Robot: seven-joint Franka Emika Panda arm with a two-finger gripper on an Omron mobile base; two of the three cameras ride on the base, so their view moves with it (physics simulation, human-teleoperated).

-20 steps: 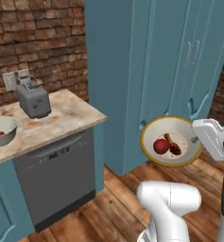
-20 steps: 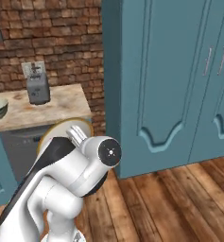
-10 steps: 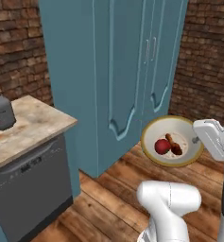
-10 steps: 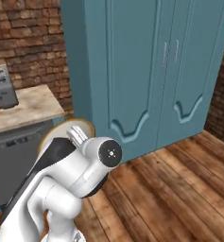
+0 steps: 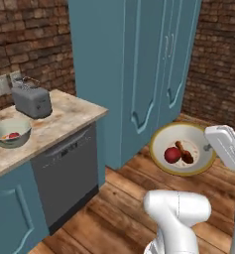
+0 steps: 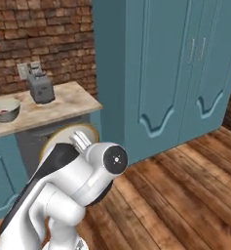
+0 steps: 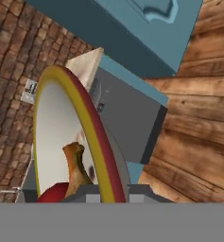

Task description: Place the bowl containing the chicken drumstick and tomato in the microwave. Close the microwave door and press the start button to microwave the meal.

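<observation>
My gripper (image 5: 207, 148) is shut on the right rim of the bowl (image 5: 188, 135), a wide cream bowl with a tan-gold rim, held tilted above the wooden floor. The red tomato (image 5: 172, 155) and the brown chicken drumstick (image 5: 184, 152) lie side by side in it. In the hand view the bowl's rim (image 7: 92, 137) runs edge-on up from the gripper (image 7: 108, 193), with the drumstick (image 7: 75, 165) and the tomato (image 7: 52, 193) on its left. Behind my arm in the right base view, the bowl (image 6: 63, 137) shows as a pale disc. The microwave and its door are out of view.
A stone counter (image 5: 64, 119) at the left carries a grey toaster (image 5: 32, 99) and a grey-white bowl (image 5: 10, 133), above a grey dishwasher front (image 5: 67, 173). Tall teal cabinets (image 5: 139, 64) stand ahead, brick wall (image 5: 218, 54) to the right, wood floor (image 5: 124, 198) below.
The whole picture has shifted: the base has turned, so the counter and toaster slid out to the left, then back in. The bowl stays in my grip, same place beside the arm.
</observation>
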